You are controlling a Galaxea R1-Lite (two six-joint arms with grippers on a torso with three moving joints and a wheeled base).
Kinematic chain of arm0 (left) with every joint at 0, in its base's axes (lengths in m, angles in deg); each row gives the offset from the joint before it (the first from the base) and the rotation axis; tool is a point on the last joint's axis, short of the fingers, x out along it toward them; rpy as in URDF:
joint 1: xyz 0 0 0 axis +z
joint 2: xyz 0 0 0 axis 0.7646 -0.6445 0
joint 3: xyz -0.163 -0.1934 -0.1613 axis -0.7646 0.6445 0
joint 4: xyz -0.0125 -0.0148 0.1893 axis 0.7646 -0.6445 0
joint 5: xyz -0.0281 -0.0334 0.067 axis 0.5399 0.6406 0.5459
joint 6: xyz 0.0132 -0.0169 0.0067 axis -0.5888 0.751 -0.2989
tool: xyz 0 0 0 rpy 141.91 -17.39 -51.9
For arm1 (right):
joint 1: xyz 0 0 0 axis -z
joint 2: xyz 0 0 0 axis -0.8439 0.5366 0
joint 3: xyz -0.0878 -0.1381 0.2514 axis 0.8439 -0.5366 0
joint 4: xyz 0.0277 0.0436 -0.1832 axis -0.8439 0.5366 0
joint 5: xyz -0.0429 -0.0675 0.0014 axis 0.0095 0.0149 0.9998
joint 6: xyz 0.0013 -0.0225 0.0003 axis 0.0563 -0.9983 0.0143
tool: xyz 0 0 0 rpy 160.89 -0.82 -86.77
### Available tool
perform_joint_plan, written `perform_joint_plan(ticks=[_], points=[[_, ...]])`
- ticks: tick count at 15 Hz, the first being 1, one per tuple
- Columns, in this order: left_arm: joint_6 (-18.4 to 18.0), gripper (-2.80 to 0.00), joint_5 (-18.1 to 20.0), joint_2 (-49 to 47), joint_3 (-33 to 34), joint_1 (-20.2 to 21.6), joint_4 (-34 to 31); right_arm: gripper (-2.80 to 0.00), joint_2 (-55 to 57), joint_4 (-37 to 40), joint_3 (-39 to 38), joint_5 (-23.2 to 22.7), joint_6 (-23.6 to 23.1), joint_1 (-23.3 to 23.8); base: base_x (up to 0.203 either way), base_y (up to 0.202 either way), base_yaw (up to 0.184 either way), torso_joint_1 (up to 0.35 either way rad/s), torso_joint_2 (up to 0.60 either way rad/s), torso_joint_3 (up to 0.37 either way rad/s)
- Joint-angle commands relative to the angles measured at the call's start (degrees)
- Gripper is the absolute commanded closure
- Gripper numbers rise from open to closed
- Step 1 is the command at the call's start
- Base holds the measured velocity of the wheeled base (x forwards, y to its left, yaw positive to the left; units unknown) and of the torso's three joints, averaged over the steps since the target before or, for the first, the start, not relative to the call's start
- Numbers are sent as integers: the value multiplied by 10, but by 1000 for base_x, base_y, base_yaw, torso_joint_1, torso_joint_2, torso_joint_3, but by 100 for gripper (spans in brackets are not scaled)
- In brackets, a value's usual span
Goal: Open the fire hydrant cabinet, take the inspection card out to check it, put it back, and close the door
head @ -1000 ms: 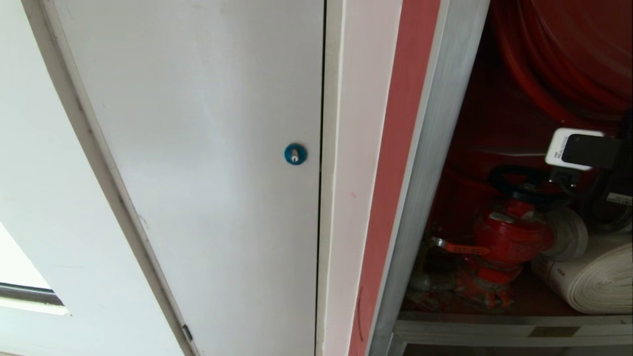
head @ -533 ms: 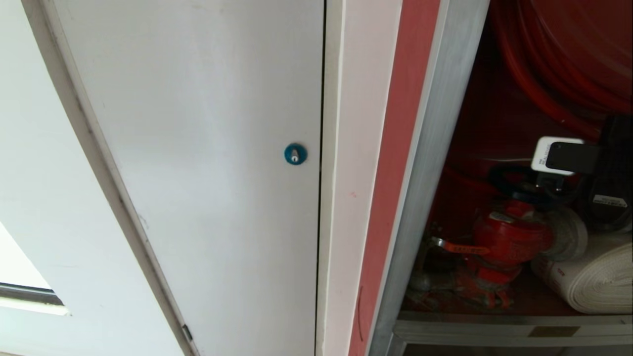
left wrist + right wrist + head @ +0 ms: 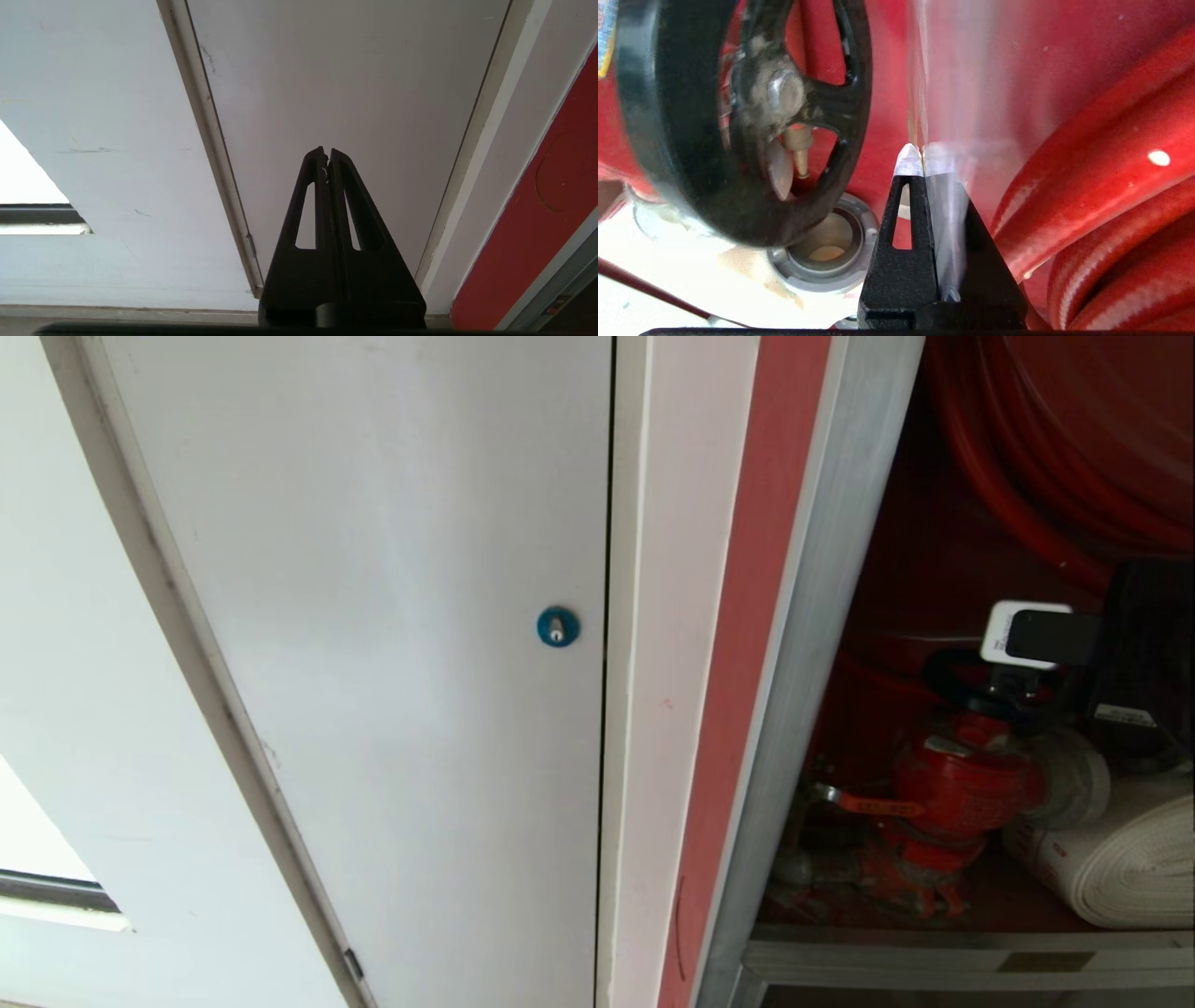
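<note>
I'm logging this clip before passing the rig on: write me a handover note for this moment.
Right end effector: shut on the inspection card, a thin sheet seen edge-on, inside the fire hydrant cabinet beside the black valve handwheel and red hose.
Left end effector: shut, empty, parked before the white panel.
Done: cabinet open, card gripped.
Left: whether the card was checked is unclear; put it back, close the door, which is out of view.

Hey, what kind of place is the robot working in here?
Probably a corridor or service area of a building, at a wall-mounted fire hydrant cabinet. The cabinet stands open, showing a red valve, a rolled white hose and red hose coils. Beside it is a plain white door.
</note>
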Motion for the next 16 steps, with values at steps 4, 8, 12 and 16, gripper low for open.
perform_joint_plan(ticks=[4,8,12,16], points=[[0,0,-1,0,7,0,0,0,18,-39,-1,-9,-3,-1,0,0,0,0,0,0],[0,0,-1,0,7,0,0,0,18,-41,-4,-15,-2,-1,0,0,0,0,0,0],[0,0,0,-1,7,0,0,-280,13,-40,-6,-18,-1,-1,0,0,0,0,0,0],[0,0,-1,-1,7,0,0,-280,6,-40,-6,-21,0,-1,0,0,0,0,0,0]])
